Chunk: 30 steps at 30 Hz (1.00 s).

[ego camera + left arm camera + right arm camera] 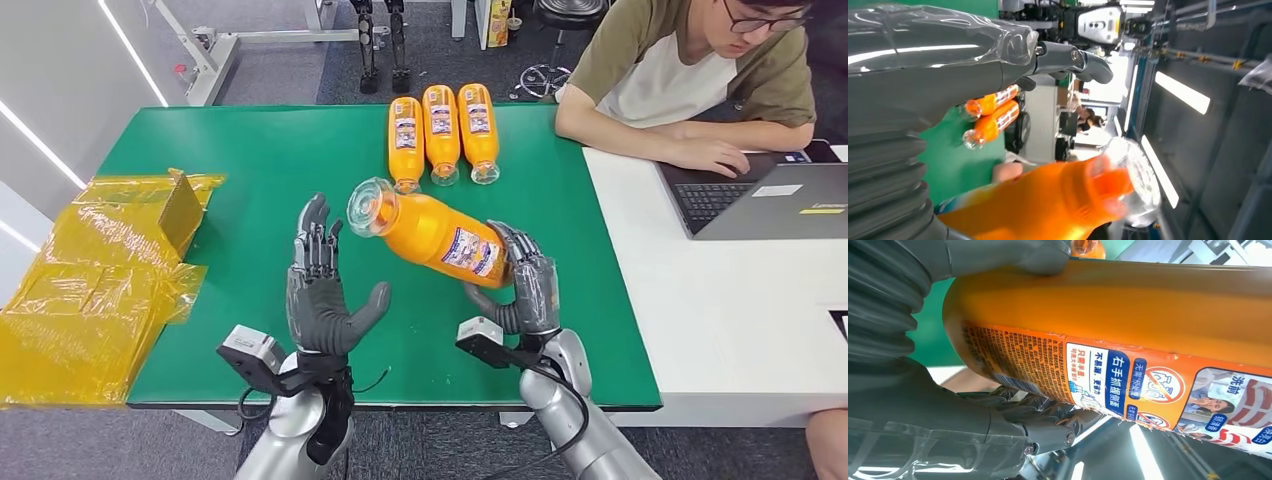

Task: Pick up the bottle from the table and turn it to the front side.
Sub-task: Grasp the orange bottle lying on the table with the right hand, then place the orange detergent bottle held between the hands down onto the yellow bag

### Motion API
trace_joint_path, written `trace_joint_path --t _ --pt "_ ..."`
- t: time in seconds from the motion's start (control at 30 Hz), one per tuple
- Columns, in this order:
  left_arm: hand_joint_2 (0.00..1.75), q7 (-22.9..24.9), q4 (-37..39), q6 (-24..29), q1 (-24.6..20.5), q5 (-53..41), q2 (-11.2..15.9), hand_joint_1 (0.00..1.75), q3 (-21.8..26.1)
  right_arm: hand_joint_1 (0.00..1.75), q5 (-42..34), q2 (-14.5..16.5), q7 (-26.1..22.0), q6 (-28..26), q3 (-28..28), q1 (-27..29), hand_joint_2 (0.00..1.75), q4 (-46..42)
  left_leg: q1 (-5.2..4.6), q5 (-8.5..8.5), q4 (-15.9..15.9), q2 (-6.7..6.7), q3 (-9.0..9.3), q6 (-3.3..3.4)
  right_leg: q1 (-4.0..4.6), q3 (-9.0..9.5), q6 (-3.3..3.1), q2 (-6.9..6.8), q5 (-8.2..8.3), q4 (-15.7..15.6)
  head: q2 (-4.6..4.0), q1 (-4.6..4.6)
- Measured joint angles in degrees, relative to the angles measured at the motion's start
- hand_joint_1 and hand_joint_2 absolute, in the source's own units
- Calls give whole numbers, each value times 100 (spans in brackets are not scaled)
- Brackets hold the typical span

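My right hand (525,285) grips an orange bottle (430,232) by its lower end and holds it in the air above the green table (250,160), tilted, with its clear end toward my left. The label (472,252) faces up near my fingers. In the right wrist view the bottle (1128,315) and its printed label (1108,385) sit against my thumb. My left hand (322,290) stands upright just left of the bottle, fingers apart, holding nothing. The left wrist view shows the bottle's clear end (1135,182) close by.
Three more orange bottles (441,130) lie side by side at the far middle of the table. Yellow plastic wrapping with a cardboard box (100,270) covers the table's left end. A person at a laptop (770,195) sits at the white table on the right.
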Motion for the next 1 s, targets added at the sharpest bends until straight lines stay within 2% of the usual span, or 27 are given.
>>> trace_joint_path --t 0.23,0.5,0.7,1.0 --pt "175 0 395 -281 -127 -139 -58 0 0 175 -403 109 273 55 676 -311 175 529 0 0 0 1 -1 0 0 -2 0 3 0 0 0 0" --pt "175 -2 557 -444 -198 -197 -92 0 0 175 -402 179 515 517 1481 -436 175 741 0 -2 0 0 -1 -2 0 -4 0 2 -1 0 0 1" --pt "175 13 623 -483 -229 -245 -97 0 5 175 -385 180 471 745 1870 -517 175 741 -1 -1 0 1 -1 -2 0 -4 0 3 -1 -1 -1 0" --pt "175 7 644 -333 -232 -195 -102 0 55 175 12 0 1079 886 2243 -472 175 618 -1 -2 1 1 -1 -2 0 -4 0 3 -1 -1 0 -1"
